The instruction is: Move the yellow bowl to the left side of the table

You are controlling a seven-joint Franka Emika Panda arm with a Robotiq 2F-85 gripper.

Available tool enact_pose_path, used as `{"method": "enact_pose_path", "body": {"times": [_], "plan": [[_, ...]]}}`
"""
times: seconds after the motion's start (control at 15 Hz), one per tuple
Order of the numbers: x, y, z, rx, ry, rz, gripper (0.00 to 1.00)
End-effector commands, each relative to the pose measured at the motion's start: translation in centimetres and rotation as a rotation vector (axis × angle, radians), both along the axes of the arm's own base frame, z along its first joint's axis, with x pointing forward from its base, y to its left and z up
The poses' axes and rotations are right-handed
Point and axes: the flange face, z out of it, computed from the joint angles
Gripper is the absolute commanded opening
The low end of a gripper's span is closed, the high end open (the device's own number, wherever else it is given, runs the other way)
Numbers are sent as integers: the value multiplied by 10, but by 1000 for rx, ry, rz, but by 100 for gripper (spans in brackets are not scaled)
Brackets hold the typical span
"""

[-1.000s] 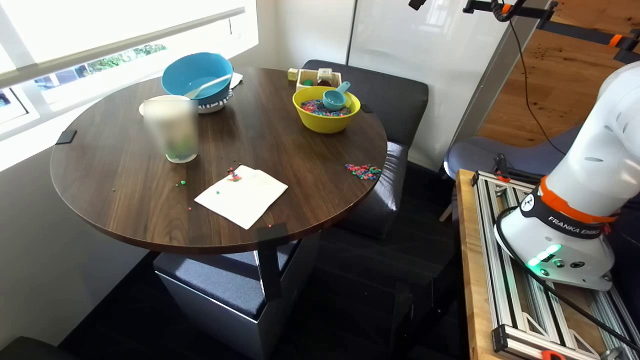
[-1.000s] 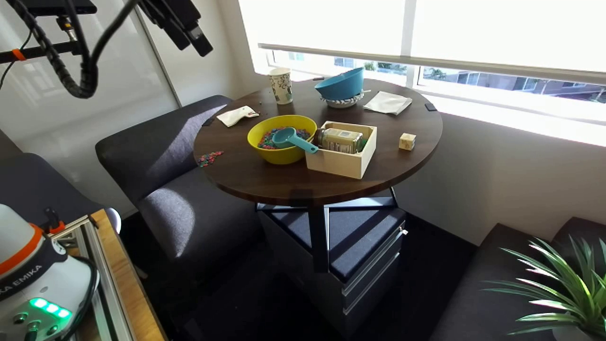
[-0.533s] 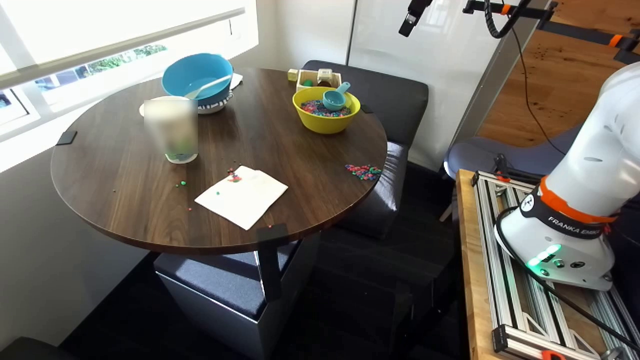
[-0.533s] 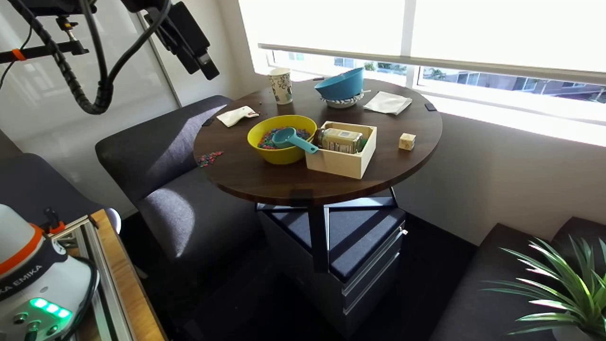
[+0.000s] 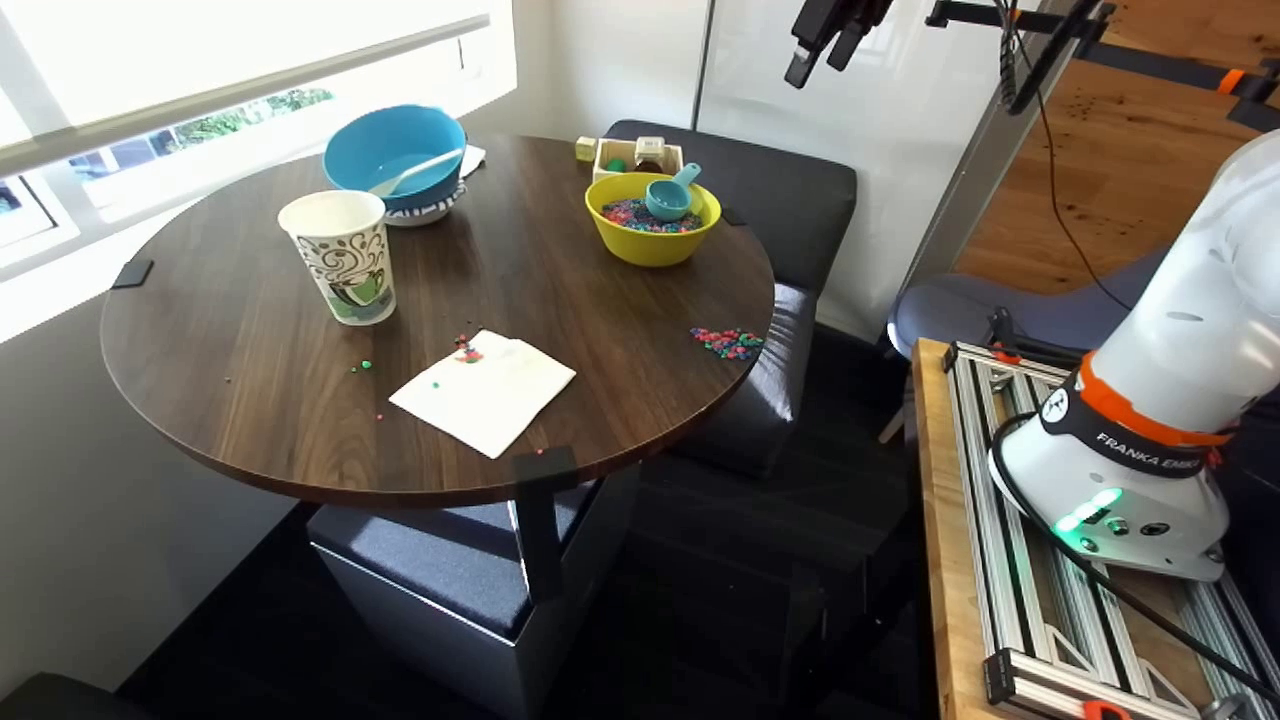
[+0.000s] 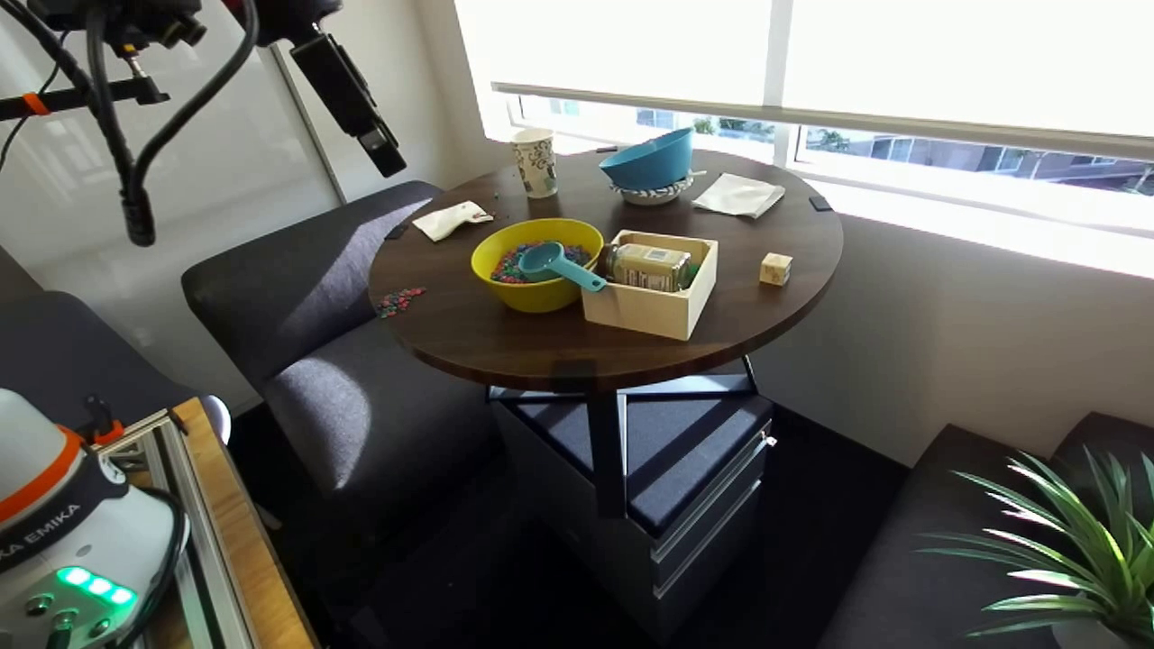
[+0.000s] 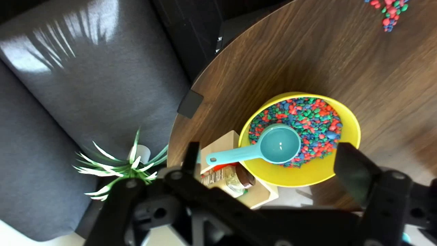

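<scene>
The yellow bowl [image 5: 650, 248] stands upright on the round dark brown table [image 5: 540, 290] and shows in both exterior views [image 6: 536, 299]. In the wrist view the bowl [image 7: 300, 176] is full of small red, blue and green bits. A teal scoop [image 7: 280, 145] lies in it, its handle crossing the rim towards the wooden box. My gripper [image 5: 820, 70] is open and empty, in the air above table height and apart from the bowl; it also shows in an exterior view [image 6: 386, 155]. In the wrist view my fingers [image 7: 268, 146] are wide apart, with the bowl seen beyond them.
A wooden box [image 6: 636, 306] with a jar stands right beside the bowl. A tilted blue bowl [image 5: 395, 150], a patterned paper cup [image 5: 350, 265], a napkin [image 5: 490, 390], a wooden cube [image 6: 775, 269] and loose bits [image 5: 728, 344] are on the table. Dark chairs [image 6: 315, 361] stand around.
My gripper has come down and turned, so both fingers now show in an exterior view where at most one showed before. The cable on the arm has swung. The bowl has not moved.
</scene>
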Motion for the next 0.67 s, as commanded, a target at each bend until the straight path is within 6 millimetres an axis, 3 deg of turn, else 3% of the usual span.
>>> {"method": "enact_pose_path", "body": {"times": [0.0,0.27,0.33,0.47,0.6], "plan": [[6,25,-50,-12,16,-195,100],[22,56,-117,29,146,-386,100],[10,50,-89,11,103,-309,100],[16,57,-111,15,145,-353,100],[20,57,-118,19,160,-365,100]]}}
